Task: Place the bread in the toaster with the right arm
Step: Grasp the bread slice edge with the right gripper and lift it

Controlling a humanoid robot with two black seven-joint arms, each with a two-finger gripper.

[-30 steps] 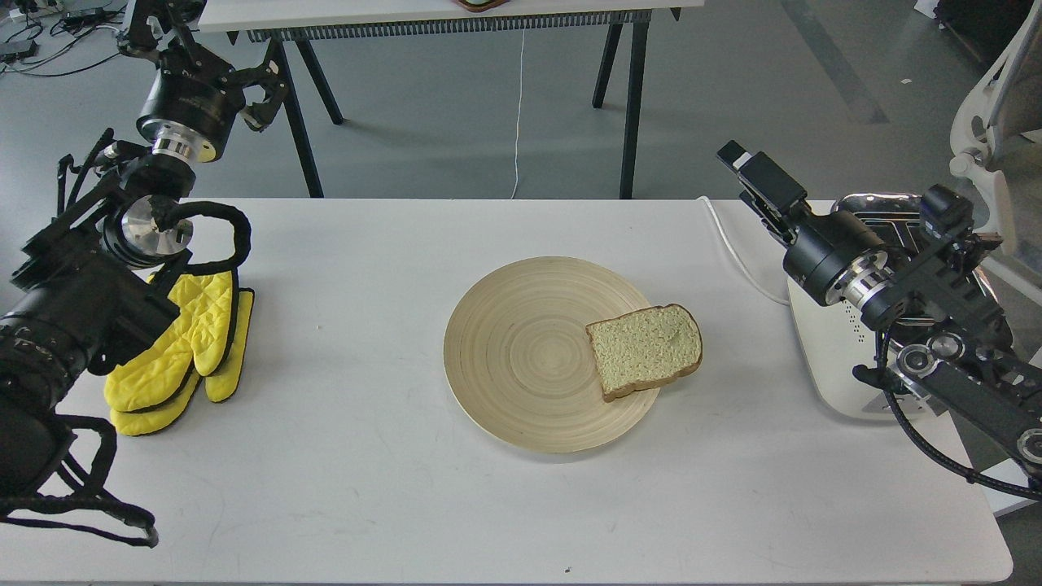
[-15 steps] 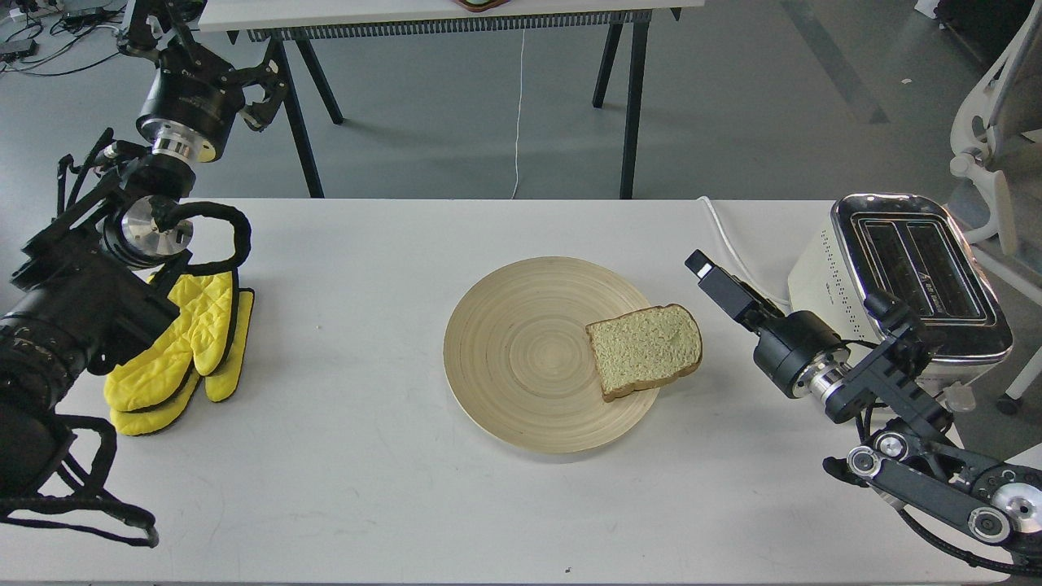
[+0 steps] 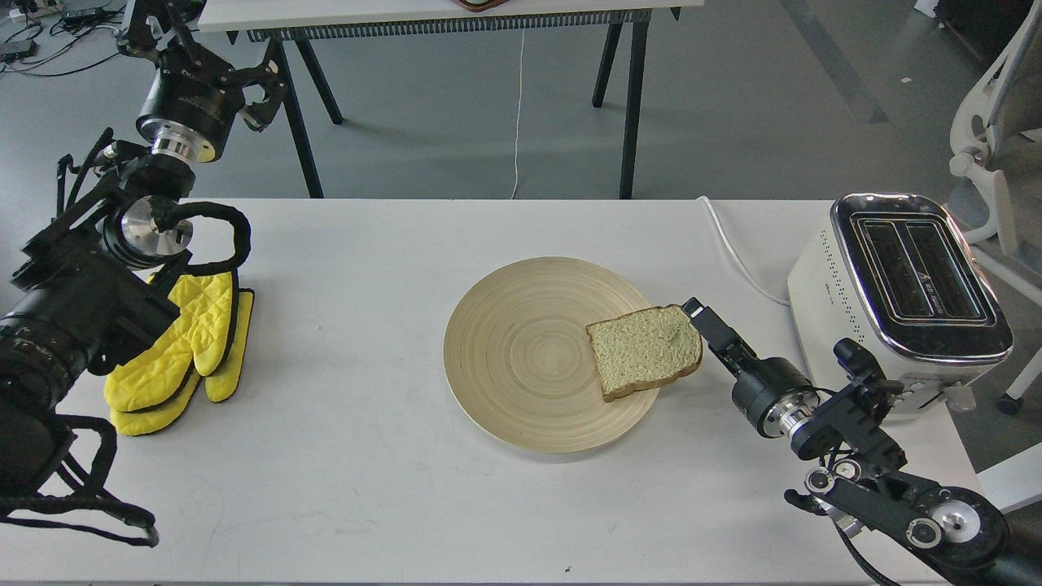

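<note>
- The right gripper [image 3: 694, 312] reaches in from the lower right corner and ends just beside the top right corner of the bread [image 3: 644, 351], at roughly the slice's 2 o'clock.
- Its fingers [image 3: 710, 325] show as one slim dark bar seen nearly end-on; the two cannot be told apart, so I cannot tell whether they are spread or pressed together, nor whether the tip actually touches the crust.
- The bread lies flat on the right side of a round wooden plate [image 3: 521, 358], with its rounded crust edge hanging over the plate's rim at about 3 o'clock.
- Nothing is gripping the slice; it rests on the plate.
- The toaster [image 3: 895, 301] stands on the white surface [image 3: 366, 456] at 3 o'clock from the plate, well apart from it, chrome top up and both slots showing.
- A white cord [image 3: 737, 252] runs across the surface from the toaster's left side toward the far edge.
- The left gripper [image 3: 260, 89] is held high beyond the far left corner of the surface, at about 10 o'clock from the plate, and holds nothing; its fingers are too dark and tangled against the background to tell how far apart they are.
- A pair of yellow oven mitts [image 3: 179, 350] lies at 9 o'clock from the plate, partly under the left arm.
</note>
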